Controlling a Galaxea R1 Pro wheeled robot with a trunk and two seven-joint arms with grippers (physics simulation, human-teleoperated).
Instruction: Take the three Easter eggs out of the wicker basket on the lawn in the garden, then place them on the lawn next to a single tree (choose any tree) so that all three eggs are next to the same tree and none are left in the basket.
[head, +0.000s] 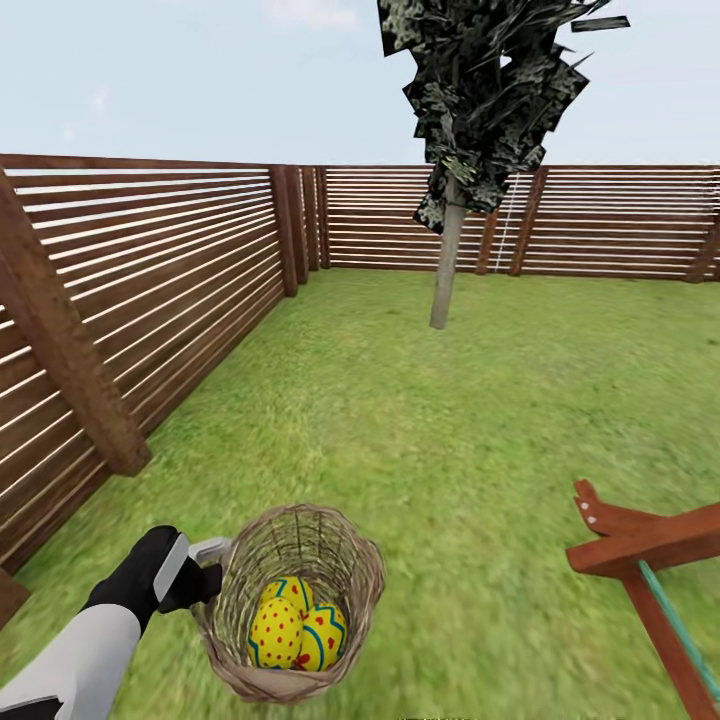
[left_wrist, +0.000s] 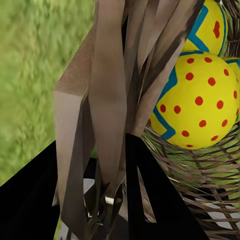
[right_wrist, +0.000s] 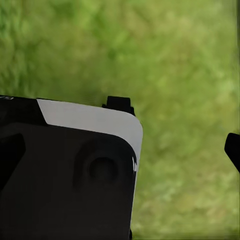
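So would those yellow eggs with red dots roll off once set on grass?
Probably a little. The yellow red-dotted eggs look smooth and rounded, so apt to roll. The mottled green lawn appears flat, which should slow them. In the tan woven wicker basket they sit bunched together.

The tree (head: 447, 255) loses its crown at the frame's top edge, and basket weave (left_wrist: 107, 115) hides the left pincer's fingertips.

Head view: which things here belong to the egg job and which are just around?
Job: three Easter eggs in the wicker basket, left gripper at its rim, the lawn, the tree.
Just around: fence, red-brown playset.
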